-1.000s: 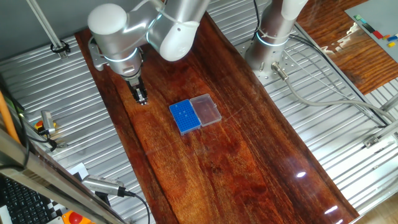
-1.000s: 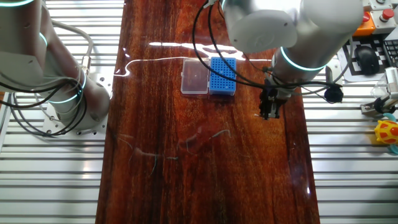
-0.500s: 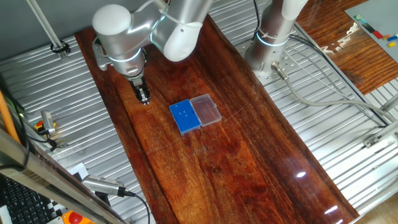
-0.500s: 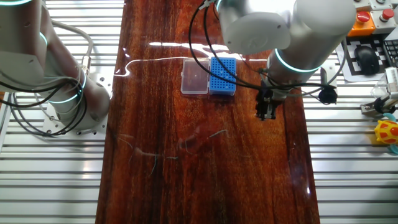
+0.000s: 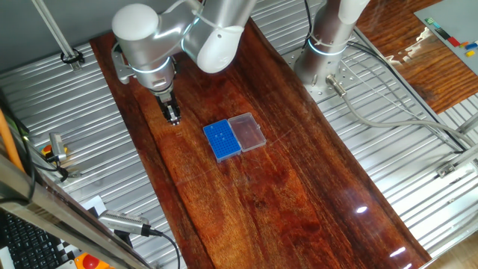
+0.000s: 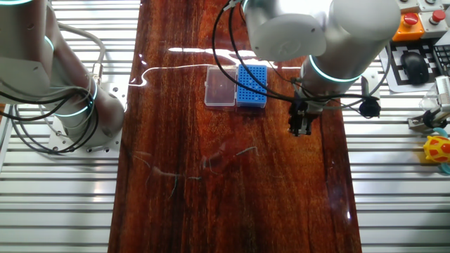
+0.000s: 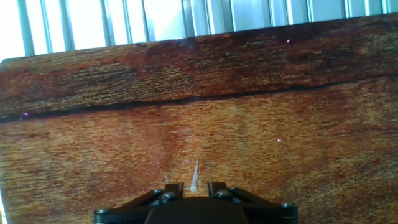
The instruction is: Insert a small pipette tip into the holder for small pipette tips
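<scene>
The holder for small pipette tips is a small blue box with a grid of tiny holes, joined to a clear lid. It lies mid-table and also shows in the other fixed view. My gripper hangs over the wooden table to the holder's left and a little behind it, apart from it; in the other fixed view the gripper is right of the holder and nearer. In the hand view the gripper is slightly open above a small white pipette tip that points away over bare wood. The holder is out of the hand view.
The wooden table is flanked by ribbed metal surfaces. A second arm's base stands at the far right edge. A controller and cables lie beside the table. The table's edge and metal slats lie ahead of the fingers.
The gripper has shifted slightly along the table, a little closer to the holder's side, with the tip not yet held. Over the last half second it has hardly moved.
</scene>
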Action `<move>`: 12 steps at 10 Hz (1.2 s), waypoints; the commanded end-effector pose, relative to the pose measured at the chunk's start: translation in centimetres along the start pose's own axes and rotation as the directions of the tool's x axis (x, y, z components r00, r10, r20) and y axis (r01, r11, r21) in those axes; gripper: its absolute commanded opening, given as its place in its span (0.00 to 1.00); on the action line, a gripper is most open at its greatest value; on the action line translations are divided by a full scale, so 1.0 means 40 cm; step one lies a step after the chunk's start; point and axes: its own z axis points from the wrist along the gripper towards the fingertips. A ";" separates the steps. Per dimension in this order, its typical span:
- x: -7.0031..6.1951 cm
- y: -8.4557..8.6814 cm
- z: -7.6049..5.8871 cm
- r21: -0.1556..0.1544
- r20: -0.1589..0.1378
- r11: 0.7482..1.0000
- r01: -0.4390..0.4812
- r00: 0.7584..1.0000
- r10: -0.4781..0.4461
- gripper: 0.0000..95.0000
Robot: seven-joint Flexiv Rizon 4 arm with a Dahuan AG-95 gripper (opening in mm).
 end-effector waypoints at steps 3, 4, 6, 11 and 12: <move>-0.001 0.000 0.000 0.003 0.005 1.000 -0.017 1.000 0.016 0.20; -0.001 0.000 0.000 0.003 0.005 1.000 -0.026 1.000 0.026 0.20; -0.008 0.004 0.009 0.001 0.006 0.999 -0.047 0.999 0.047 0.20; -0.014 0.010 0.027 -0.004 0.002 0.998 -0.066 0.998 0.066 0.20; -0.012 0.010 0.028 -0.004 0.002 0.998 -0.068 0.998 0.068 0.20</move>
